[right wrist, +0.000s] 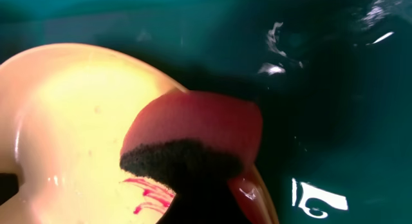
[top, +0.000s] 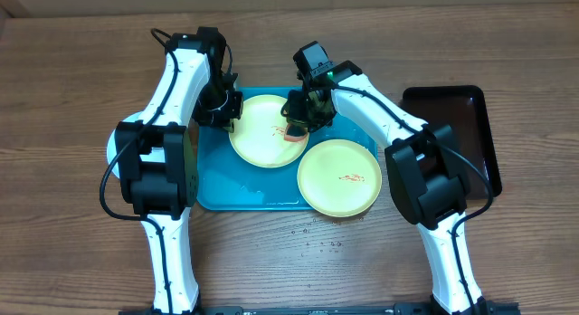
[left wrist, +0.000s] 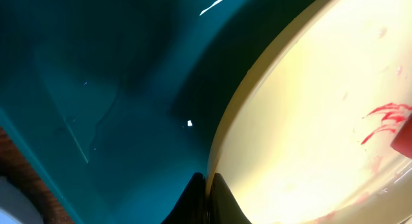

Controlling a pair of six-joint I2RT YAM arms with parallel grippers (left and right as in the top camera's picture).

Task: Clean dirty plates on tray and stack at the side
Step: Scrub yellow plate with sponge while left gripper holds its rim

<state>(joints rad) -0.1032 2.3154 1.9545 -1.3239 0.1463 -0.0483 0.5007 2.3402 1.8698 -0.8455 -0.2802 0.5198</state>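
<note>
Scrubbing plate [top: 258, 138] with sponge [right wrist: 193, 134] grasped in right gripper [top: 301, 116]; steadying with left gripper [left wrist: 206, 197], clenched, apparently on the rim. Next: wiping smears [right wrist: 151, 197] just beside right jaws.

arms [top: 176, 80] white, black joints [top: 149, 166] | black cables [top: 104, 184] | left gripper [top: 228, 114], right gripper [top: 297, 125] black

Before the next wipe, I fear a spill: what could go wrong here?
The sponge in the right gripper presses near the rim of the upper plate; it could tip or slide. The lower plate overhangs the tray edge, so the right arm could knock it off.
</note>
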